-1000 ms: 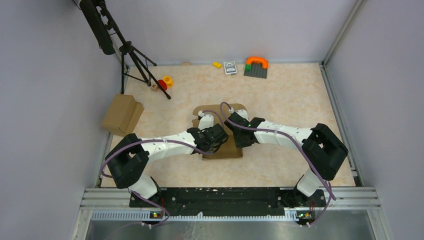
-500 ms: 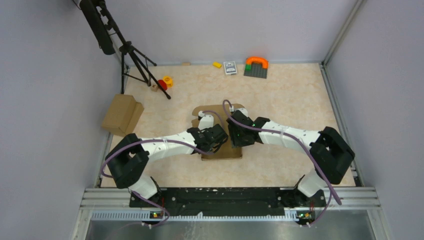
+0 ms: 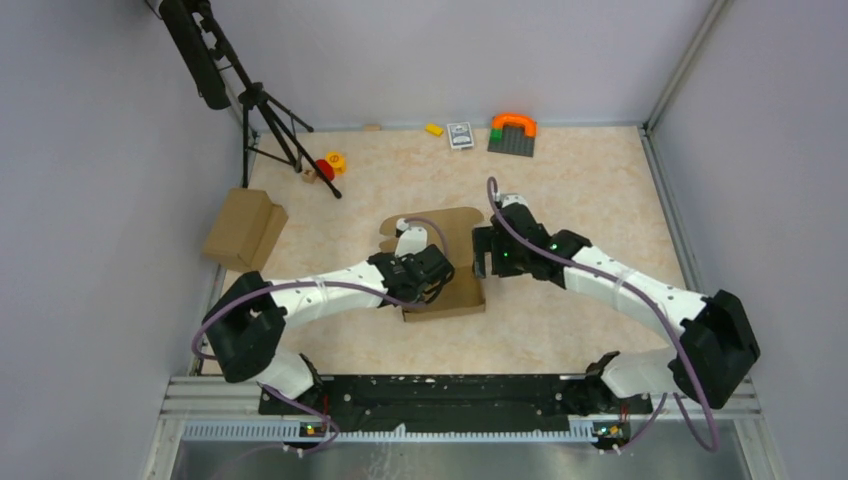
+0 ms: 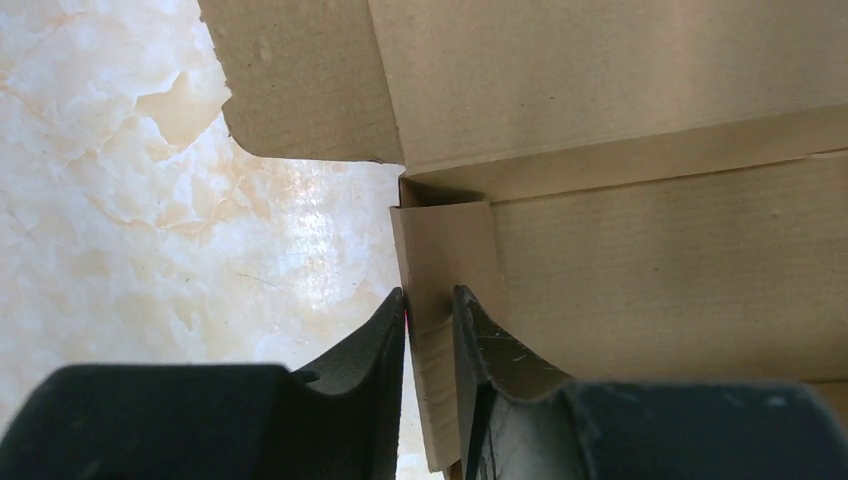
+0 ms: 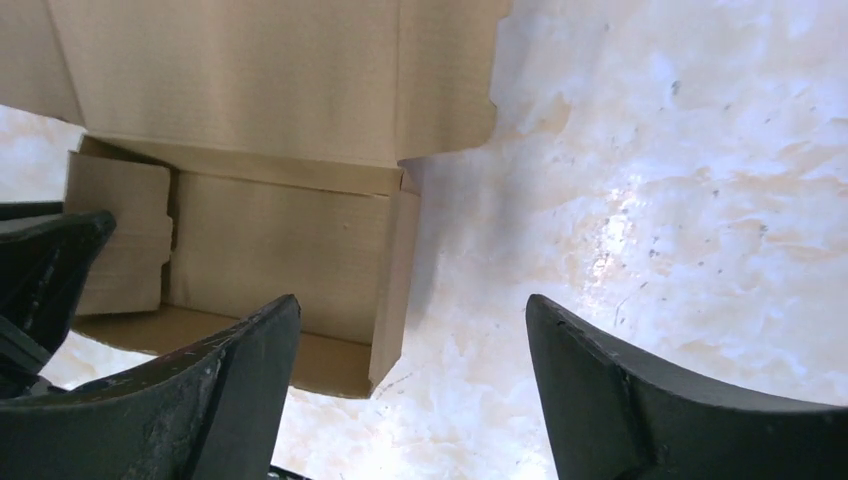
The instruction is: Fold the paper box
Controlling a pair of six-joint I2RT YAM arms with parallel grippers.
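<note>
Workpiece: the paper box (image 3: 462, 292) lies on the marbled table (image 3: 580, 190) between the two claws. It is partly formed as a shallow tray with raised walls. The lid panel (image 3: 455, 222) and its rounded flaps extend beyond the tray's far side.

The left gripper (image 3: 430, 284) sits at the tray's left end. In the left wrist view the gripper (image 4: 429, 305) is narrow, its fingers (image 4: 375, 350) almost together. They are pinching the short end wall (image 4: 445, 250) of the box (image 4: 650, 250), one pad outside the wall and one inside the tray. The tray floor runs off to the right of this claw, bare table lies to its left, and the lid panel is ahead of its tips.

The right gripper (image 3: 483, 262) hangs just past the tray's right end, apart from the cardboard. In the right wrist view this gripper (image 5: 410, 310) is spread wide, and its fingers (image 5: 240, 380) hold nothing. The right wall of the box (image 5: 280, 240) stands upright inside the gap, close to the left finger, and bare table fills the remainder. The left claw's black fingers show at the far left of that view.

Surroundings:
- A bulkier brown carton (image 3: 243, 228) lies well to the left of the left claw.
- A black tripod (image 3: 262, 110) stands beyond that carton.
- An orange arch (image 3: 513, 123), a small card pack (image 3: 460, 135) and a yellow block (image 3: 433, 129) lie along the far edge, well ahead of both claws.
</note>
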